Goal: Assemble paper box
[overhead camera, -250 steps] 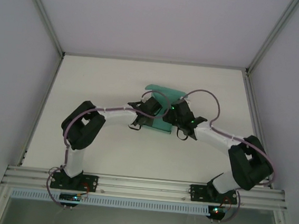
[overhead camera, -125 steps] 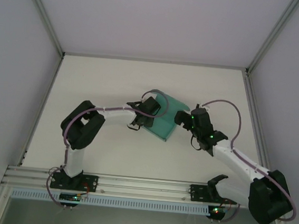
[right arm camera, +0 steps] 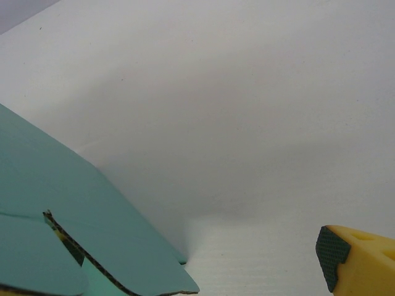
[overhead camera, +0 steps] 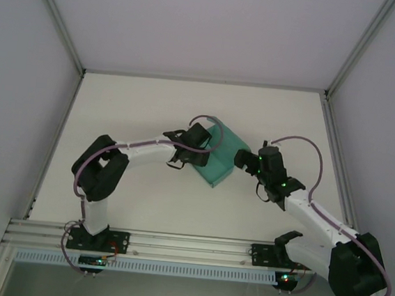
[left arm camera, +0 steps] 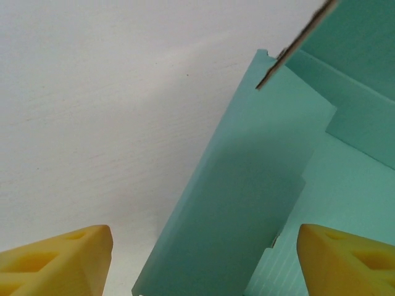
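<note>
Left pincer [left arm camera: 205, 237] and right pincer [overhead camera: 242, 157] both released, beside teal paper box [overhead camera: 220, 165].

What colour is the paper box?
The paper box is plain teal-green, no print. It shows best in the left wrist view.

The paper box [overhead camera: 220, 168] is matt, finely ribbed paperboard; the table [overhead camera: 143, 200] smooth matt white.

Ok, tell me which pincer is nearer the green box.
Left. The left pincer hangs open over the left part of the box. The right pincer, also open, sits just off its right edge.
</note>
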You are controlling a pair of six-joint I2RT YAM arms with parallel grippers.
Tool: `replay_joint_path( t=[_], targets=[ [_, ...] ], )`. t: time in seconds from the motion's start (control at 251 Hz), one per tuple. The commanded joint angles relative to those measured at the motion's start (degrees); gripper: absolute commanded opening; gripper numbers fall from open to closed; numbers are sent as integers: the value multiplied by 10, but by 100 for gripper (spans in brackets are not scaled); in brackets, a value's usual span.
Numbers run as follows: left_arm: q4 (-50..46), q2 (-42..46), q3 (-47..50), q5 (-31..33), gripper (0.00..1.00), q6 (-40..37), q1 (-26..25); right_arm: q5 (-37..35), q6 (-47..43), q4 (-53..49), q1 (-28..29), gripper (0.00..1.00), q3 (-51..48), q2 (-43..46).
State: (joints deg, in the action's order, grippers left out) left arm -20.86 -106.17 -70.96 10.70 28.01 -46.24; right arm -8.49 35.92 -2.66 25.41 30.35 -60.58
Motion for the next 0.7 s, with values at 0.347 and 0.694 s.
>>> replay_joint_path(
  t=[0.347,0.694],
  targets=[
    [35,91,39,-212,97,-84,92,50,-85,11,-18,97,-7,19],
    [76,13,11,-345,73,-132,142,208,-301,51,-38,75,39,-68]
  ],
)
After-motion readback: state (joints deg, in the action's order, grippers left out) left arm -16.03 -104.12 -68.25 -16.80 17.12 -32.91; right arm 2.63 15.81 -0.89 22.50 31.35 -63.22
